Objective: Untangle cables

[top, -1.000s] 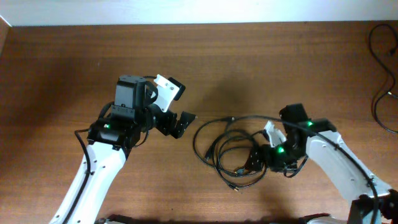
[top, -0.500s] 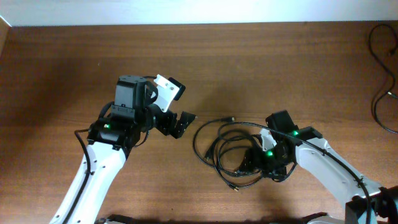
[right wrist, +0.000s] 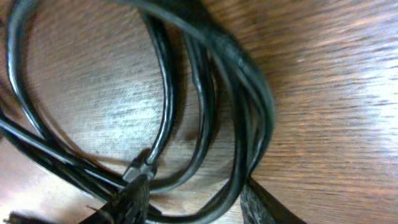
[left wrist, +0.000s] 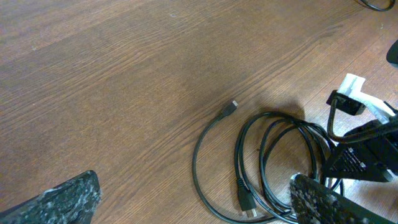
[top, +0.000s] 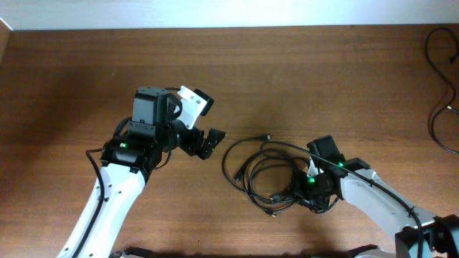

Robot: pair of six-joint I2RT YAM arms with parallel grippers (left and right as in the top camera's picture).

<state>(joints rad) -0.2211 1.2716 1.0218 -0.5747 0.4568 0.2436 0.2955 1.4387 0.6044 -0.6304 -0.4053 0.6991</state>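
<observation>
The cables (top: 262, 172) lie as a tangle of thin black loops on the wooden table, right of centre. In the left wrist view the cables (left wrist: 273, 155) show one metal-tipped plug (left wrist: 231, 107) at a loose end and another (left wrist: 247, 202) inside the loops. My left gripper (top: 206, 142) is wide open and empty, hovering just left of the tangle; it also shows in the left wrist view (left wrist: 196, 205). My right gripper (top: 300, 192) is down at the tangle's right side. In the right wrist view its open fingers (right wrist: 196, 205) straddle strands of the cables (right wrist: 205, 106).
A similar black cable lies at the table's far right edge. A pale wall strip (top: 215, 13) runs along the back. Bare wood (top: 301, 79) lies behind the tangle and to the left.
My right gripper has moved left and down onto the right side of the tangle. The left arm has not moved. The loops have shifted slightly.
</observation>
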